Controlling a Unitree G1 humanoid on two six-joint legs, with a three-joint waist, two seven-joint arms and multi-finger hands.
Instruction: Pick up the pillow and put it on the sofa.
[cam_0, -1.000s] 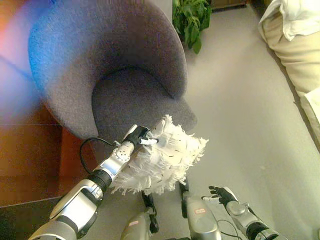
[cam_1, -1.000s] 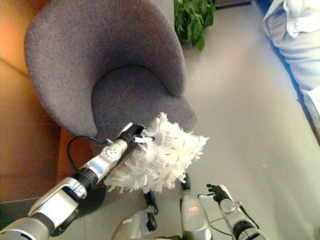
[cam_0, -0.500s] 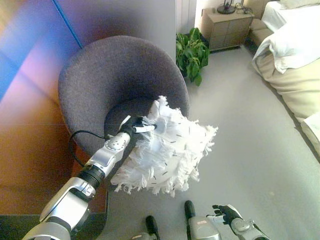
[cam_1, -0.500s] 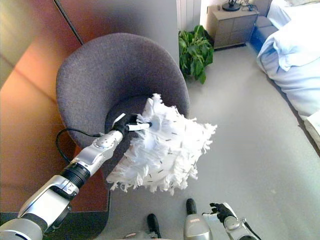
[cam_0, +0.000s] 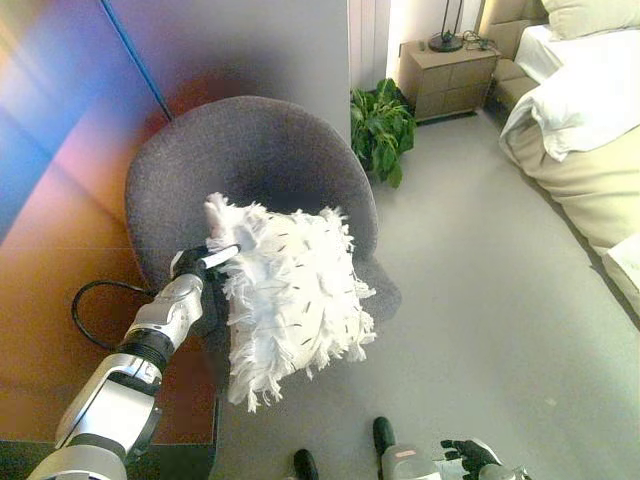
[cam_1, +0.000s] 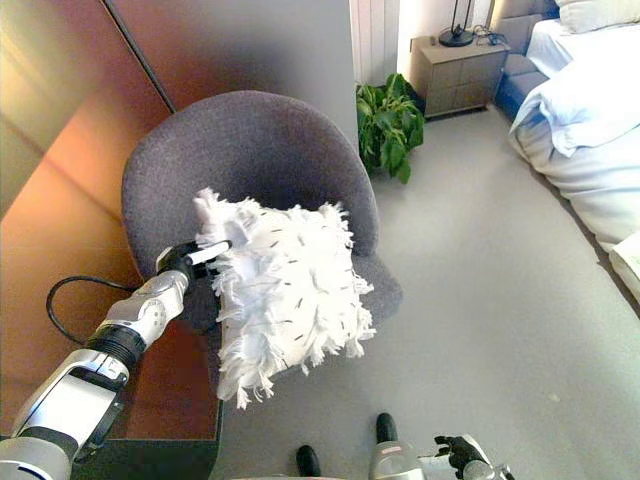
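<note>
A white fringed pillow hangs in front of the seat of a grey round armchair. My left hand is shut on the pillow's upper left corner and holds it in the air over the chair's front. The pillow also shows in the right eye view, as does my left hand. My right hand shows at the bottom edge, low and idle, with its fingers spread open and holding nothing.
A potted green plant stands behind the chair, by a wooden nightstand. A bed with pale bedding fills the right side. A wooden wall panel is at the left. Grey floor lies between the chair and the bed.
My left hand has swung the pillow to the left and over the chair's seat; the pillow now hangs more upright. The camera has tilted up, and so my right hand, almost unmoved, shows nearer the bottom edge.
</note>
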